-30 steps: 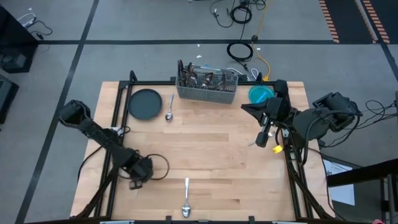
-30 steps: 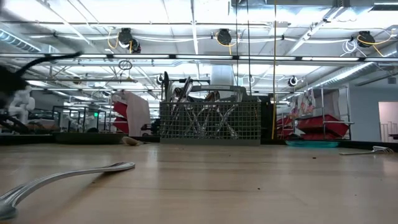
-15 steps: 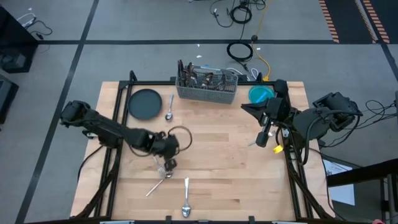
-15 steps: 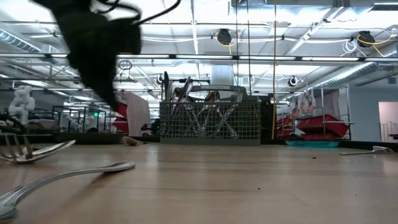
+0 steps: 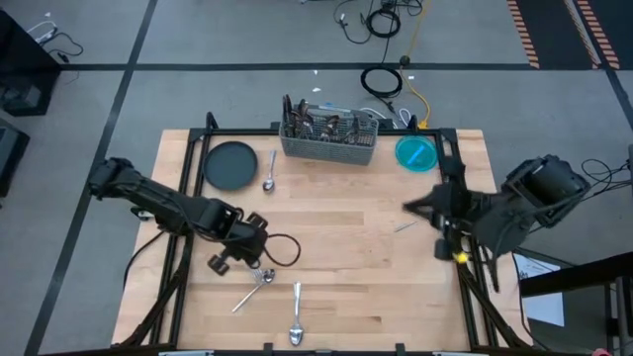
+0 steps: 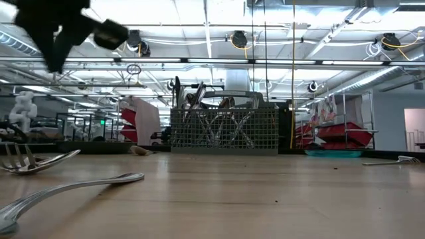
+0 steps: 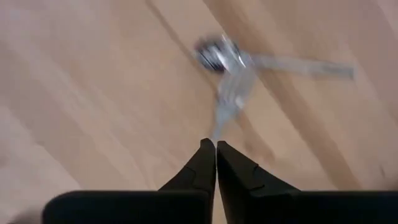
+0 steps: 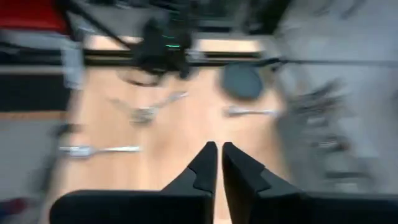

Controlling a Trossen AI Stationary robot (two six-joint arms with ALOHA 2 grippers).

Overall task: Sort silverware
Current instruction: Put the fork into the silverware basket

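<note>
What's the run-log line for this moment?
left gripper: shut, empty, above fork | right gripper: shut, empty, right edge | caddy: back

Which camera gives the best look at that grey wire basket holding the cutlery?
The low view: the wire basket stands face-on, its mesh and the handles inside plain. The high view shows only its top at the table's far edge. The right wrist view shows a grey blur; the left wrist view misses it.
</note>
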